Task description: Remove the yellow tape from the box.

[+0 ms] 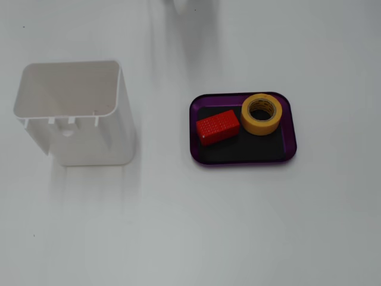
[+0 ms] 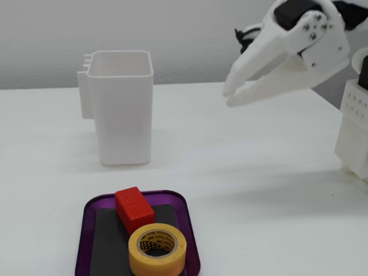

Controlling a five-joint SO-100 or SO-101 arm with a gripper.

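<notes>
Your yellow tape (image 2: 157,249) sits in the box (image 2: 88,241), touching the red block (image 2: 134,209). The gripper (image 2: 229,96) hangs high above the bench, fingers only narrowly parted (empty). Come down like that and you'll likely land on bare table beside the box.

Yellow tape (image 1: 261,114) flat in purple box (image 1: 291,134) — corner.

Bare white lab tabletop (image 1: 238,226), plain wall (image 2: 172,29)
</notes>
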